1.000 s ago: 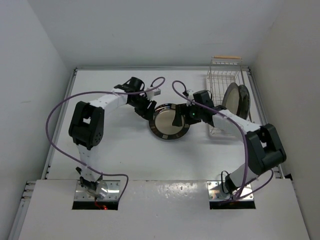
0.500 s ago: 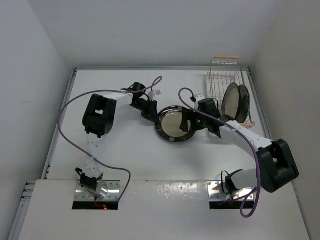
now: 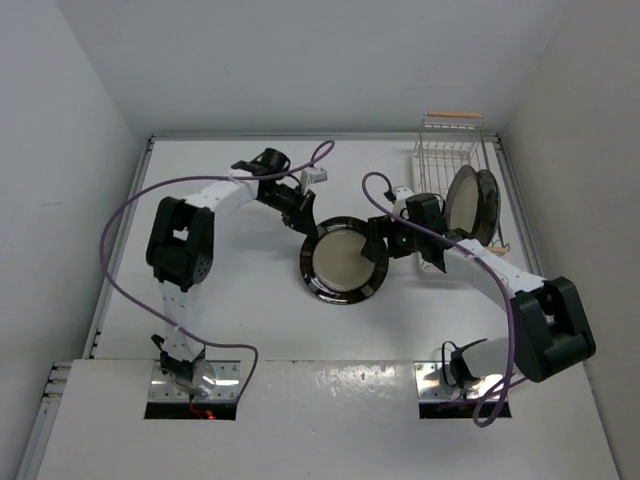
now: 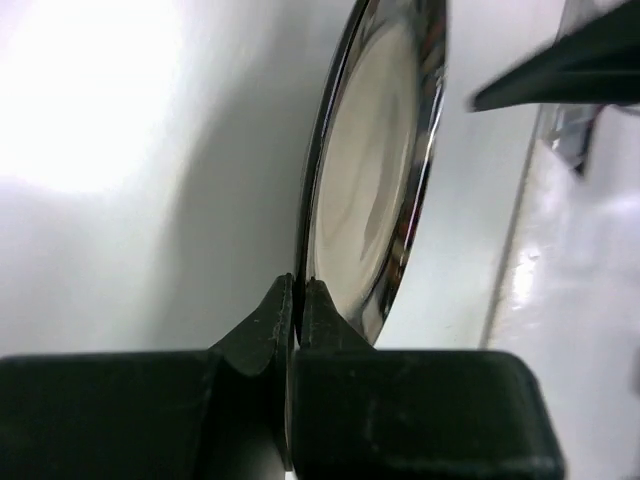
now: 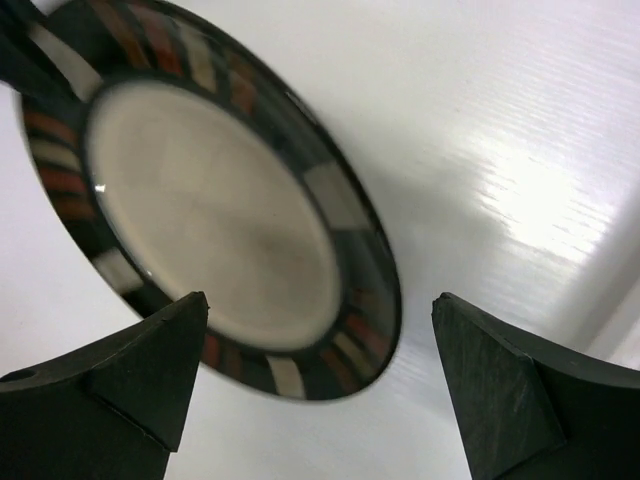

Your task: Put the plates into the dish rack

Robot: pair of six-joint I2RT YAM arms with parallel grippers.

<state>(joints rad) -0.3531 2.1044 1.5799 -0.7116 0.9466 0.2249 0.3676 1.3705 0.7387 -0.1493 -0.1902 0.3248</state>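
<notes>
A cream plate with a dark rim bearing pale and reddish blocks point(image 3: 344, 260) is held up above mid-table. My left gripper point(image 3: 306, 226) is shut on its far-left rim; the left wrist view shows the plate point(image 4: 375, 190) edge-on, with the rim pinched between the fingertips of this gripper point(image 4: 298, 290). My right gripper point(image 3: 379, 240) stands open just right of the plate, touching nothing. The right wrist view has the plate point(image 5: 200, 210) beyond its wide-apart gripper point(image 5: 320, 310). Two more plates point(image 3: 464, 198) stand upright in the white wire dish rack point(image 3: 445, 158) at the far right.
The rack has a wooden handle point(image 3: 452, 117) at its far end and sits against the right wall. Purple cables point(image 3: 130, 215) loop from both arms. White walls enclose the table on three sides.
The left gripper has closed onto the plate's rim. The plate has shifted slightly toward the near side. The right gripper stays open beside it.
</notes>
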